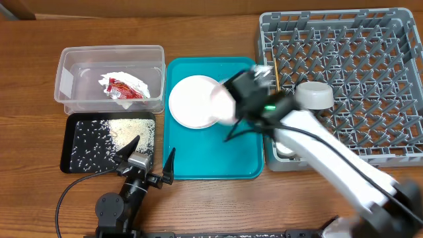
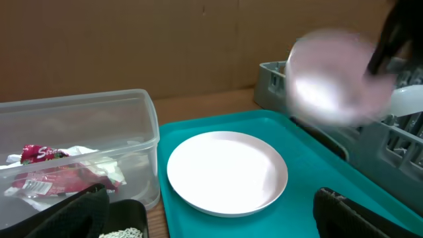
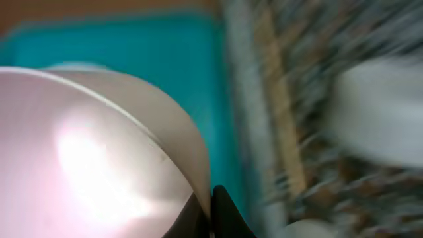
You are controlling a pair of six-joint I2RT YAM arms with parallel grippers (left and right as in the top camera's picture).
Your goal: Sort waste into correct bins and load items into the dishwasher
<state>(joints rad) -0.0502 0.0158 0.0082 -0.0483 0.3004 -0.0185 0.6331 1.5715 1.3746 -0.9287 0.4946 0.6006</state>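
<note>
1. Grips pink bowl (image 1: 223,104) by its rim in right tool (image 1: 234,99), blurred, raised over teal tray (image 1: 198,155), near rack (image 1: 357,59).
2. Holds left tool (image 1: 151,158) spread wide, grasping nothing, raised between black tray (image 1: 69,162) and teal tray.
3. Finds white plate (image 1: 192,100) flat on teal tray.
4. Finds napkin (image 1: 135,80) and wrapper (image 1: 122,89) in tub (image 1: 69,79); rice (image 1: 125,132) on black tray.

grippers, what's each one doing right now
Left gripper: open, holding nothing.
Right gripper: closed on the rim of the small pale-pink bowl.
</note>
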